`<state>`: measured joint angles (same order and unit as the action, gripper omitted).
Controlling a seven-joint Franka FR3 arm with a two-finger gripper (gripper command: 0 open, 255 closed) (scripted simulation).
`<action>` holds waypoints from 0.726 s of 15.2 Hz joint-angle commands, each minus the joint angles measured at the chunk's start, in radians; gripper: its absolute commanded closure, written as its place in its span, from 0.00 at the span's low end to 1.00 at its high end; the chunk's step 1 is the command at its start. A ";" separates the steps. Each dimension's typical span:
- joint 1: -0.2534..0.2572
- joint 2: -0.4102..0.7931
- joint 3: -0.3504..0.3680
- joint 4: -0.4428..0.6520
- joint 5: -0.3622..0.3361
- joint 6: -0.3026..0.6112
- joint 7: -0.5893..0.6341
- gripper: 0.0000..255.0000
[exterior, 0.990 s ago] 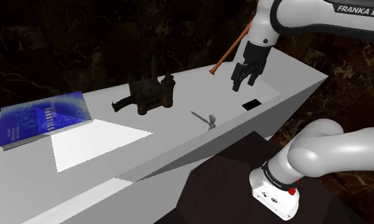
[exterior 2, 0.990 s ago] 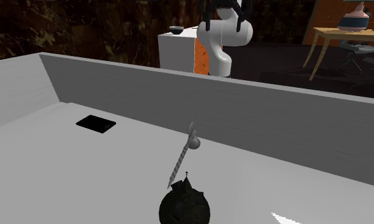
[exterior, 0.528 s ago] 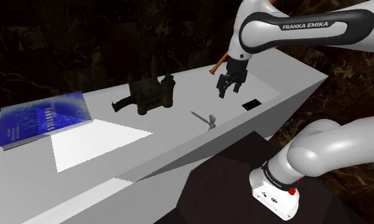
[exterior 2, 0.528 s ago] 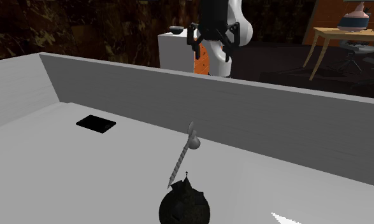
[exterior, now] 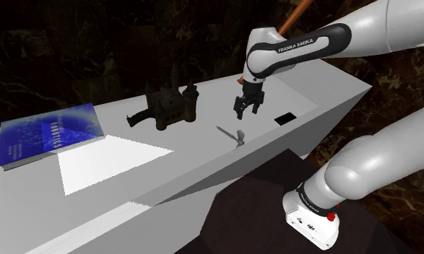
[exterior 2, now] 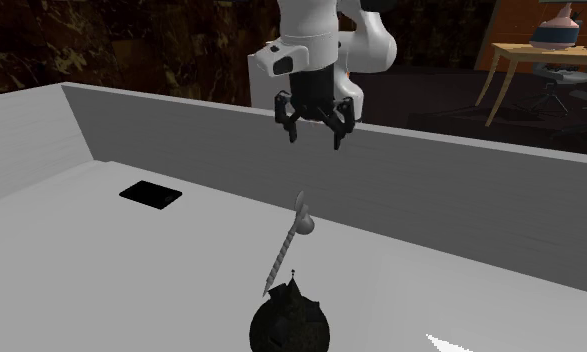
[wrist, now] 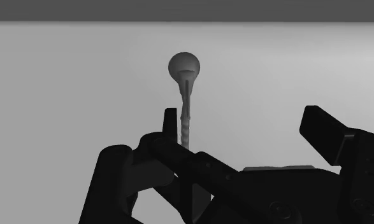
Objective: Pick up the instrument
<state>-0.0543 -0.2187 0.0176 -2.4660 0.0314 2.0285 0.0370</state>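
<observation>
Two fingers wide apart on the empty gripper (exterior: 245, 113), hanging just above the grey ball-headed instrument (exterior: 232, 135). Flat on the counter (exterior: 311, 86), at four o'clock from the dark lumpy object (exterior: 167, 108). Lined up, probably, to straddle the twisted shaft.

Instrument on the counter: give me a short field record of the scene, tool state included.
target: instrument, grey, slim twisted shaft with a round bulb end, lying flat on the grey counter
tool: open, empty, hovers above the instrument without touching it
nearest things: black flat rectangle; dark ornate object
farther along the counter: patch of bright light; blue book
grasp: not yet made
</observation>
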 commanded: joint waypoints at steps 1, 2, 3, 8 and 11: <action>-0.004 0.087 -0.004 0.033 -0.003 0.041 -0.006 0.00; -0.006 0.129 -0.006 0.046 -0.005 0.062 -0.010 0.00; -0.008 0.170 -0.009 0.061 -0.006 0.082 -0.014 0.00; -0.019 0.380 -0.019 0.152 -0.012 0.165 -0.032 0.00; -0.026 0.505 -0.024 0.221 -0.013 0.201 -0.042 0.00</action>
<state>-0.0782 0.2464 -0.0054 -2.2667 0.0188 2.2182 -0.0022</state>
